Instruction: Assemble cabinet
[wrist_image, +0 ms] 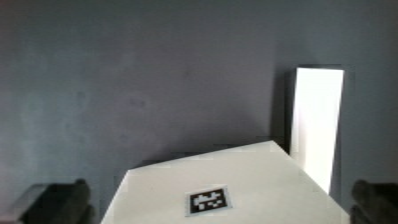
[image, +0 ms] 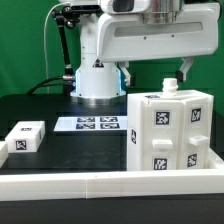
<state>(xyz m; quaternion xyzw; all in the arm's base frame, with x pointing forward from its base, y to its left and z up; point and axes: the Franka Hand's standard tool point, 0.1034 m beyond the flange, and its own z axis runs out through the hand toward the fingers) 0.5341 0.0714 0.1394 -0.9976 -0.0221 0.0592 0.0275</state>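
White rail [image: 80,186] nearest, below and ahead of gripper [image: 155,72]. Cabinet [image: 165,135] upright just under gripper, not touching. Fingers [wrist_image: 54,202] spread wide, gripping nothing. Small white block [image: 25,137] well aside; marker board [image: 95,123] beyond.

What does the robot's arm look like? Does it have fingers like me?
The arm is chunky, with smooth, rounded white shells, and it stands on a round white base. Black cables run behind it. Its gripper has just two dark fingers, not five like yours.
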